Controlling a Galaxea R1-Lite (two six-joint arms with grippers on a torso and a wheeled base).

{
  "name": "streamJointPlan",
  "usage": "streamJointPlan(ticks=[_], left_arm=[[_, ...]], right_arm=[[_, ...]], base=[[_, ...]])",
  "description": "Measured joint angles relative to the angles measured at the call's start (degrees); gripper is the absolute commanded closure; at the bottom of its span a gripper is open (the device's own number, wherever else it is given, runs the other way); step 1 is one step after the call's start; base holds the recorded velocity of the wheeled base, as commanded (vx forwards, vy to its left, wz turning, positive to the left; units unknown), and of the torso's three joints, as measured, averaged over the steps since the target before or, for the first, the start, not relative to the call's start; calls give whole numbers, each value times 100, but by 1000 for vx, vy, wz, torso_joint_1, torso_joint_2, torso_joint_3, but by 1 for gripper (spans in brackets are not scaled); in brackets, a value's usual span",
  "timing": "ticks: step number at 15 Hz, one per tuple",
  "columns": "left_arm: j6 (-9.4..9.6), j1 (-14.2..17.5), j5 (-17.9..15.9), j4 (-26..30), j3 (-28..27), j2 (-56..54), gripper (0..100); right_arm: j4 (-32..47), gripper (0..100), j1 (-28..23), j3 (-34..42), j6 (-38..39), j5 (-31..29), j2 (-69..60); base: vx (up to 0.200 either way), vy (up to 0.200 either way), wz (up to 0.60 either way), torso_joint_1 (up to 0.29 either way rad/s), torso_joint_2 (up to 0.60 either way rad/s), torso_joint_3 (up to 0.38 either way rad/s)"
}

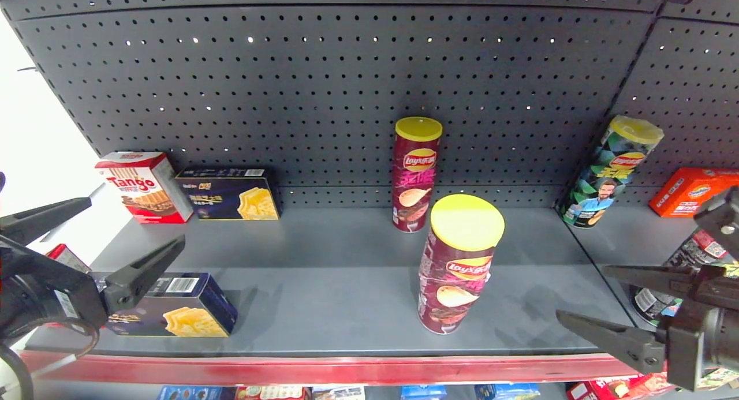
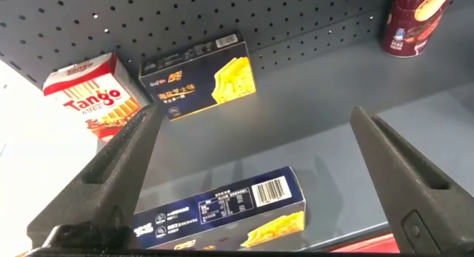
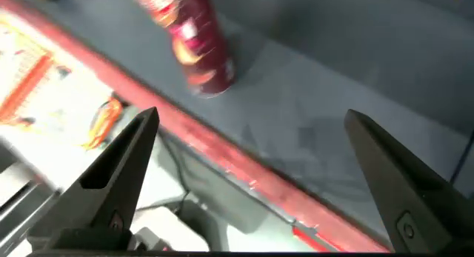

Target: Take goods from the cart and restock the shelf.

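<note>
grey metal shelf (image 1: pixel 346 284) with a perforated back panel (image 1: pixel 323 88) and a red front rail (image 1: pixel 323 370). left gripper (image 1: pixel 134 222): at the shelf's left front corner, fingers spread wide, nothing between them. red wafer box (image 1: pixel 143 186): upright at the back left, against the panel. dark blue box (image 1: pixel 231 193): just beside the wafer box on its right, also at the back. second dark blue box (image 1: pixel 179 305): lying near the front rail, below the left gripper's fingers and apart from them, barcode facing up. rear maroon can (image 1: pixel 415 175): upright, yellow lid, at the back near the middle. front maroon can (image 1: pixel 459 267): same kind, yellow lid, standing in front of the rear one and nearer the rail, apart from it and from both grippers. green and black can (image 1: pixel 612 172): yellow lid, at the back of the next bay to the right. orange box (image 1: pixel 690 192): at the back, right of that can. right gripper (image 1: pixel 583 293): at the shelf's right front, to the right of the front maroon can, fingers wide apart and holding nothing. packaged goods (image 1: pixel 346 392): on the lower shelf, under the rail.
</note>
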Motion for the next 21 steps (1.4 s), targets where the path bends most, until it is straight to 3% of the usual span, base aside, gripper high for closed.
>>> streamJointPlan(ticks=[8,21], left_arm=[[-7,-35,-1,43,-46,23,0],[-29,-39,0,21,1,28,0]], right_arm=[[-48,0,17,-213,0,-155,1084],[-66,0,-145,-1193,-93,-161,2285]], base=[[0,0,0,0,0,0],[0,0,0,0,0,0]])
